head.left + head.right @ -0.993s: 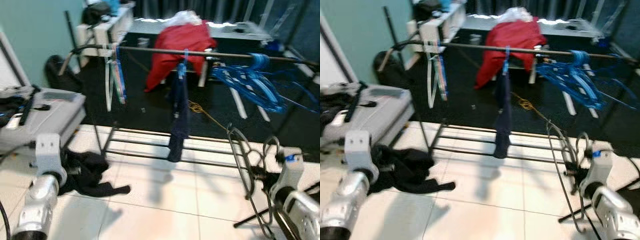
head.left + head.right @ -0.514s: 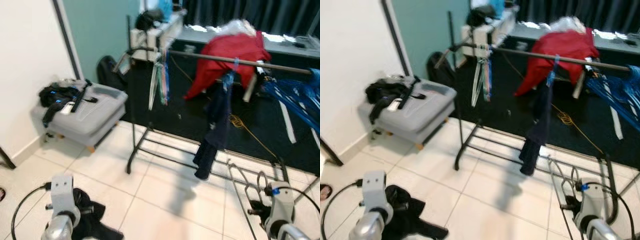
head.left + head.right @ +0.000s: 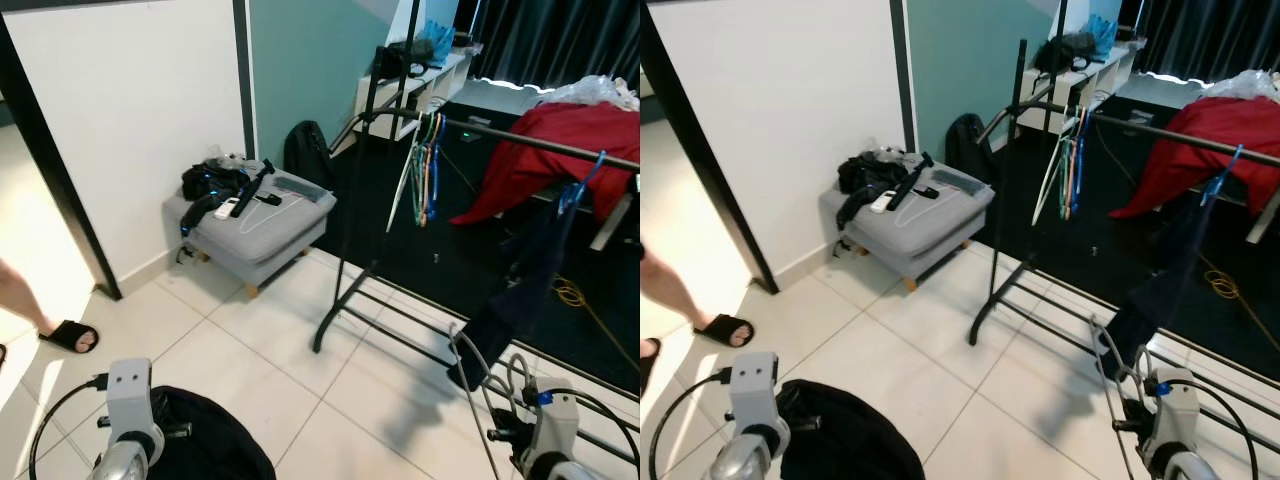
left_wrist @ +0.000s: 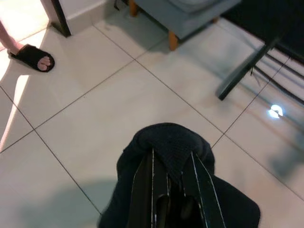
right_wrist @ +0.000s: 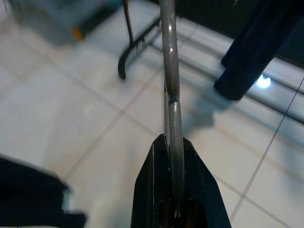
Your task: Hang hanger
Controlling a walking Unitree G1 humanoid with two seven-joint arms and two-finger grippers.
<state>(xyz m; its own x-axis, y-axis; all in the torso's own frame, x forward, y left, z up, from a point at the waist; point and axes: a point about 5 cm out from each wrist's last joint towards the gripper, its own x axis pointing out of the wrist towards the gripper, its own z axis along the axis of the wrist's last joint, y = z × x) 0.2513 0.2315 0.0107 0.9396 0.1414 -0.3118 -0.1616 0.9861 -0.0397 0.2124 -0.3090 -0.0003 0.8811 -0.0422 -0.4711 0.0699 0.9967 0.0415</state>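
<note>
My right gripper [image 5: 172, 140] is shut on a grey wire hanger [image 5: 169, 71], which stands up from its fingers low at the right in the eye views [image 3: 468, 372]. My left gripper [image 4: 172, 153] is shut on a black garment [image 4: 172, 140] that droops to the tiled floor at the lower left [image 3: 208, 442]. The clothes rack's rail [image 3: 520, 143] runs across the upper right, well ahead of the hanger. On the rail hang several coloured hangers [image 3: 427, 165] and a dark garment [image 3: 522, 296].
A red garment [image 3: 558, 150] lies behind the rack. A grey ottoman [image 3: 258, 218] with black items on it stands against the white wall. A person's foot in a black sandal [image 3: 66, 336] is at the far left. The rack's base bars [image 3: 400, 325] cross the tiles.
The camera has swung left: the rack has shifted right in view, and the wall, ottoman and a person's foot have come in. Both grippers keep their holds.
</note>
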